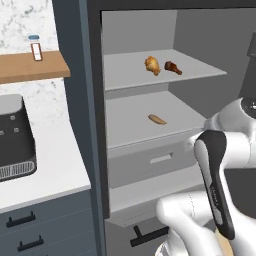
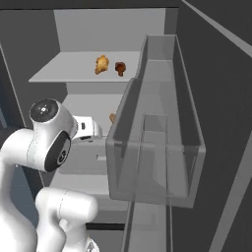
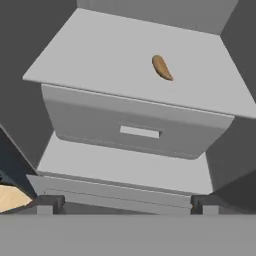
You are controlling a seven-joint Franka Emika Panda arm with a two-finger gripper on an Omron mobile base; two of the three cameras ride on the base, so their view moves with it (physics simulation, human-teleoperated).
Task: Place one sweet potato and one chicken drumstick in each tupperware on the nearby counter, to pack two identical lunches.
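I see two chicken drumsticks side by side on the upper shelf. One sweet potato lies on the shelf below, above a drawer

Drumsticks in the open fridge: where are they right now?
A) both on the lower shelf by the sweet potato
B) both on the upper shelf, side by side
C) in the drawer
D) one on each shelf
B: the golden-brown drumstick and the darker drumstick lie side by side on the upper shelf, while a lone sweet potato lies on the shelf below.

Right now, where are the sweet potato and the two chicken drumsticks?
sweet potato (image 3: 162, 67), hand view, mid-body.
golden-brown chicken drumstick (image 1: 152, 65), left base view, meaty part.
darker chicken drumstick (image 1: 172, 67), left base view, meaty part.
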